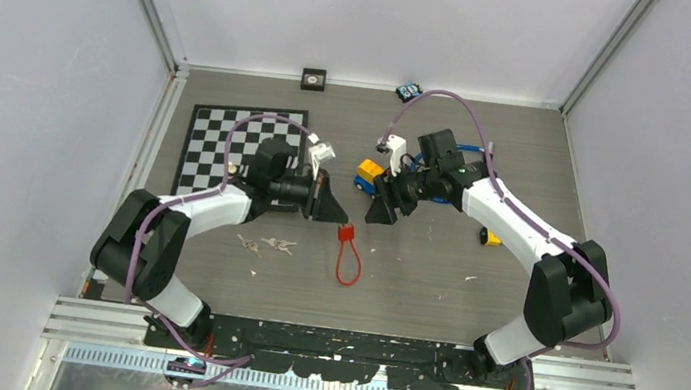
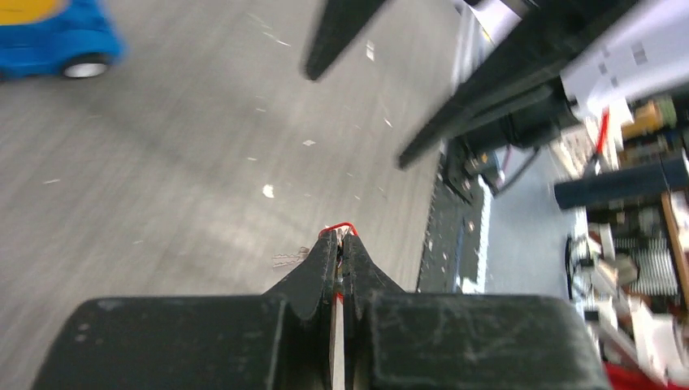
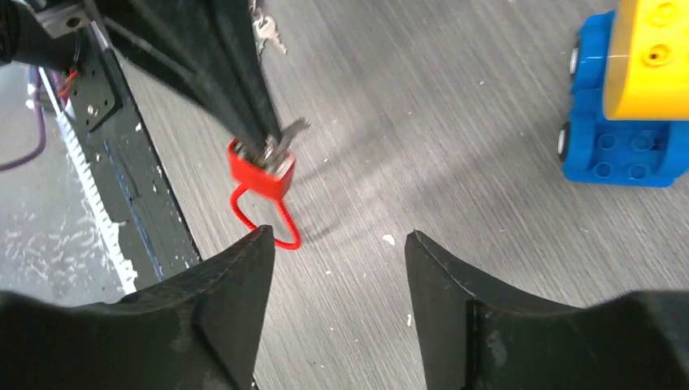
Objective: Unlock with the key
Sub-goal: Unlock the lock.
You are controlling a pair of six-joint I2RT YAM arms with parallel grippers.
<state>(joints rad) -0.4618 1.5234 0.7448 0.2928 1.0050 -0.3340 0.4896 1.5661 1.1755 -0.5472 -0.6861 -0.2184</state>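
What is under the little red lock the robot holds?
A thin red cable loop hangs under the small red padlock, grey wood-grain table beneath. The left arm's black jaws cover the padlock's top.

- I can read no word, brand or number anywhere here.
- The white label (image 2: 621, 65) on my right arm bears small black marks, too blurred to read.
- The red padlock (image 3: 248, 175) is blurred; any print on its body cannot be told.
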